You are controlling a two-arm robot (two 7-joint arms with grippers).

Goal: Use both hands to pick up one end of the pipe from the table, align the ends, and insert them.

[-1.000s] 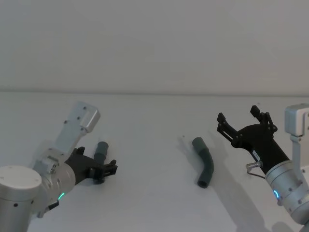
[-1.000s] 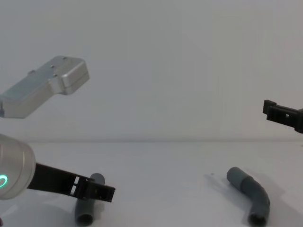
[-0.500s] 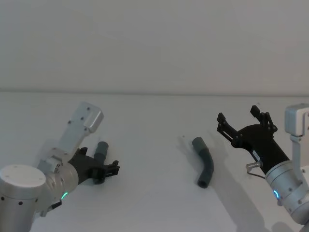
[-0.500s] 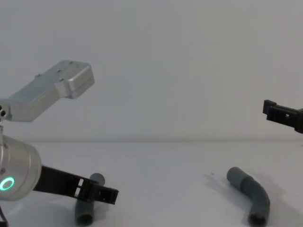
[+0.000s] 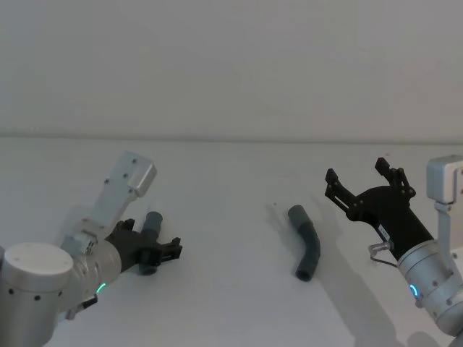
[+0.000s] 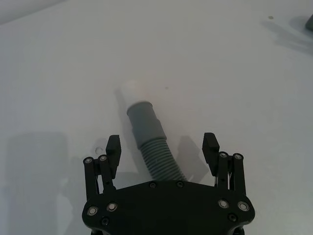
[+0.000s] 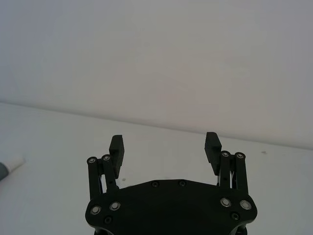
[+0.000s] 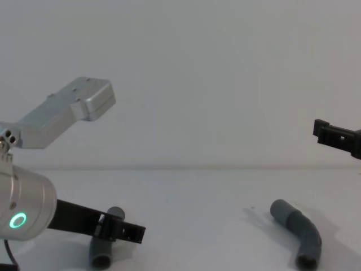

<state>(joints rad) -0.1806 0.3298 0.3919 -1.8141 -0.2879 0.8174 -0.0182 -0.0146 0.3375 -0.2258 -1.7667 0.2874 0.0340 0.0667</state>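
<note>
Two dark-grey bent pipe pieces lie on the white table (image 5: 231,188). The left pipe piece (image 5: 151,225) (image 8: 103,250) runs between the spread fingers of my left gripper (image 5: 163,256) (image 6: 162,147), which is open and low over it. Its grey cuff (image 6: 145,119) and white tip (image 6: 131,89) point away past the fingertips. The right pipe piece (image 5: 307,244) (image 8: 300,232) lies free at centre-right. My right gripper (image 5: 356,173) (image 7: 164,142) hangs open above the table to its right, holding nothing. A white-tipped pipe end (image 7: 11,165) shows at the right wrist view's edge.
The pale grey wall (image 5: 231,65) rises behind the table's far edge. Bare white surface (image 5: 224,238) separates the two pipe pieces. My left arm's silver link (image 8: 67,110) stands high above the left piece.
My left gripper has crept slightly right and down over the left pipe piece, its fingers now straddling it. The right arm and right pipe piece have not moved.
</note>
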